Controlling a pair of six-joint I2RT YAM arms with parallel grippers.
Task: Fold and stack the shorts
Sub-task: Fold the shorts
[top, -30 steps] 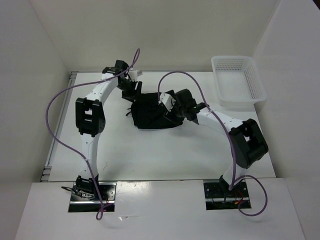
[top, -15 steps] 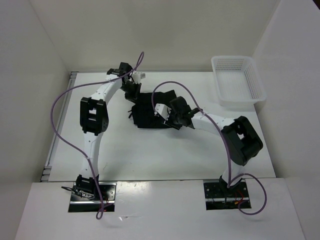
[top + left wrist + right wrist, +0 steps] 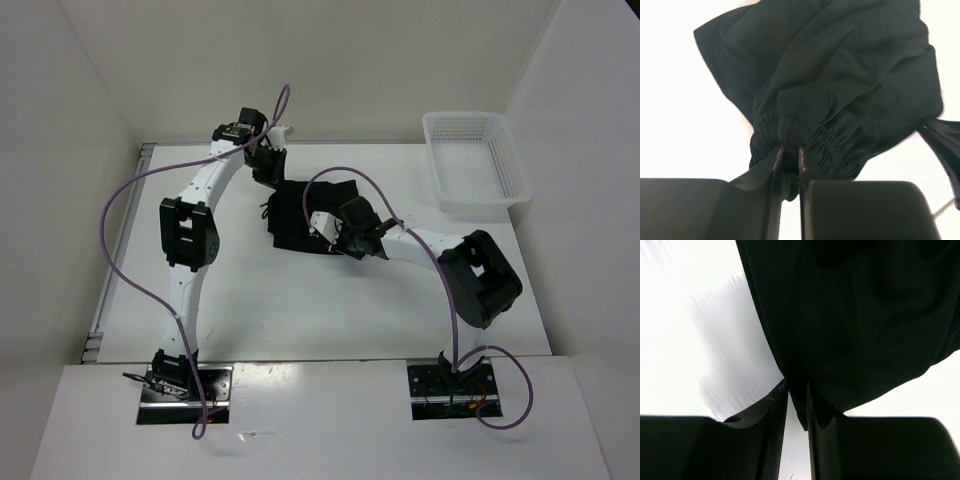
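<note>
Tbl (image 3: 300, 305): arms (image 3: 188, 232) low over shorts (image 3: 293, 215)

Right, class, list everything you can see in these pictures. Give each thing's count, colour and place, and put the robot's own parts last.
shorts: one bunched heap, black, middle of the table towards the far side
basket: one, white mesh, far right corner of the table, apart from the shorts
table: one, white, under everything
cables: two, purple, one looping along each arm
arms: two, white with black joints, left arm and right arm bolted at the near edge, both reaching to the shorts
left claw: one, black, shut on the gathered waistband of the shorts
right claw: one, black, shut on an edge of the shorts
</note>
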